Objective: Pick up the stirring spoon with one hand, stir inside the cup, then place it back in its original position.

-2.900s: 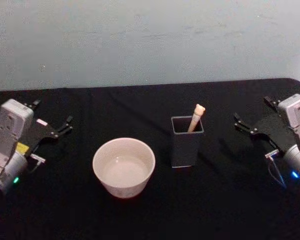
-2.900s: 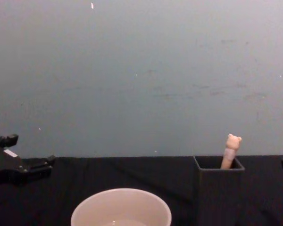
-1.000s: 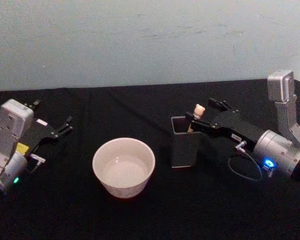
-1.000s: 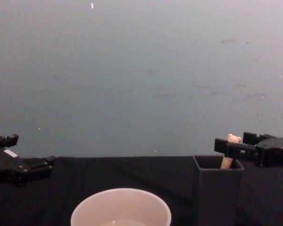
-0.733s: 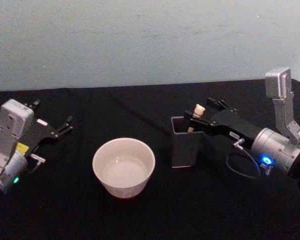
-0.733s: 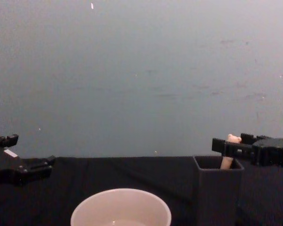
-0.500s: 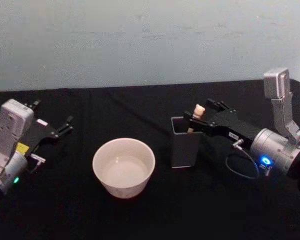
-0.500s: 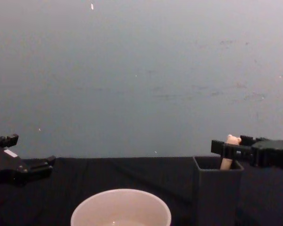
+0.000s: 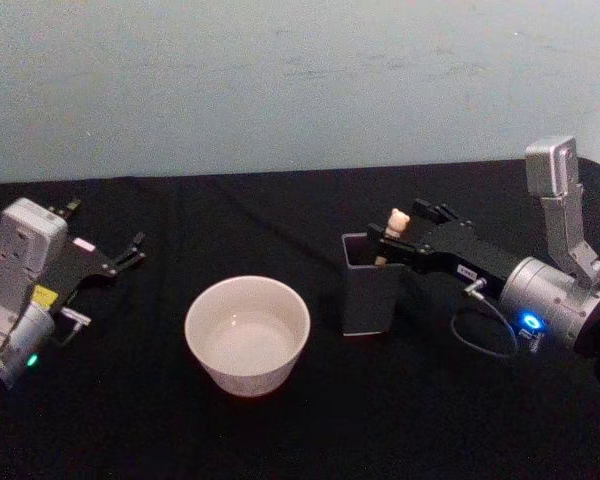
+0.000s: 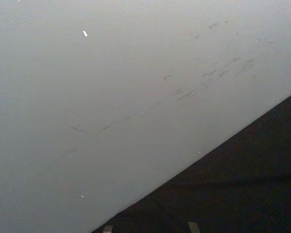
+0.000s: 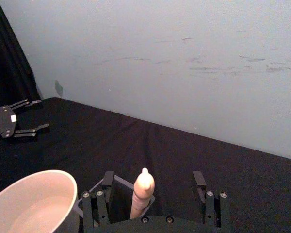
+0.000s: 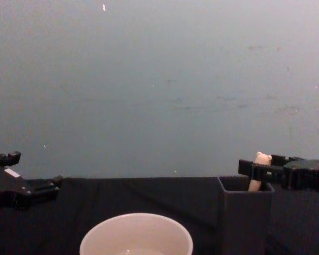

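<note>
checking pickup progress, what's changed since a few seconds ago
The right gripper swung in from the far right to the box holder and now sits open around the stirring spoon, its fingers either side of the bear-topped handle, not closed on it. Spoon, holder and cup have not moved; the left gripper stays parked, open, at the left.

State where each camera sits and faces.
Head: high, looking down at the table; left end effector and right end effector show.
Chest: low, facing the wall; both end effectors at its edges.
Left wrist: faces wall and table.
Right wrist: looks past its open fingers flanking the spoon.
Head and right wrist share the cup.
</note>
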Robot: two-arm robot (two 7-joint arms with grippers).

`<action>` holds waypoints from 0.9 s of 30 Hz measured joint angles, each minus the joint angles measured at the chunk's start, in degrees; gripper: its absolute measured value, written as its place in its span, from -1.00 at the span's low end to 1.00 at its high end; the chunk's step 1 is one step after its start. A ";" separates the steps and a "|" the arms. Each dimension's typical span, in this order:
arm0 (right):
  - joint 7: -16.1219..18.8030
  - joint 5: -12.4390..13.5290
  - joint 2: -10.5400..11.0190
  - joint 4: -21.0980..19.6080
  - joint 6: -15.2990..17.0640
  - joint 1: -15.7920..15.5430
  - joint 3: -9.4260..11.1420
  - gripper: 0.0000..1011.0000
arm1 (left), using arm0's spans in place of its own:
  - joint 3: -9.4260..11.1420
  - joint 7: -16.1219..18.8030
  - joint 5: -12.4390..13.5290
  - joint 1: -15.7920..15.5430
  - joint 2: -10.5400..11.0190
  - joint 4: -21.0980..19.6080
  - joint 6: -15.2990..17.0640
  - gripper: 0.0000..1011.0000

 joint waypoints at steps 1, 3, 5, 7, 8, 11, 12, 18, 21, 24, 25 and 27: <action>0.00 0.00 0.00 0.00 0.00 0.00 0.00 0.98 | 0.00 0.00 0.00 0.00 0.00 0.00 0.00 0.98; 0.00 -0.01 0.00 0.00 -0.02 0.00 0.00 0.98 | 0.00 0.00 0.00 0.00 0.00 0.00 0.00 0.98; 0.00 -0.01 0.01 0.00 -0.03 0.00 0.01 0.98 | 0.00 0.00 0.00 0.00 0.00 0.00 0.00 0.98; 0.00 -0.02 0.02 0.00 -0.05 0.00 0.01 0.98 | 0.00 0.00 0.00 0.00 0.00 0.00 0.00 0.98; 0.00 -0.02 0.02 0.00 -0.05 0.00 0.01 0.98 | 0.00 0.00 0.00 0.00 0.00 0.00 0.00 0.98; 0.01 -0.03 0.04 -0.01 -0.08 -0.01 0.01 0.98 | 0.00 0.00 0.00 0.00 0.00 0.00 0.00 0.98; 0.01 -0.04 0.03 -0.01 -0.08 -0.01 0.01 0.98 | 0.01 0.00 0.00 0.00 0.00 0.00 0.00 0.98; 0.03 -0.07 0.04 -0.03 -0.11 -0.04 0.01 0.90 | 0.00 0.00 0.00 0.00 0.00 0.00 0.00 0.98; 0.03 -0.08 0.04 -0.04 -0.12 -0.05 0.00 0.74 | 0.00 0.00 0.00 0.00 0.00 0.00 0.00 0.98; 0.03 -0.08 0.04 -0.06 -0.14 -0.05 0.00 0.61 | 0.00 0.00 0.00 0.00 0.00 0.00 0.00 0.98; 0.03 -0.08 0.04 -0.06 -0.15 -0.05 0.00 0.55 | 0.00 0.00 0.00 0.00 0.00 0.00 0.00 0.98; 0.03 -0.08 0.04 -0.06 -0.15 -0.05 0.00 0.42 | 0.00 0.00 0.00 0.00 0.00 0.00 0.00 0.98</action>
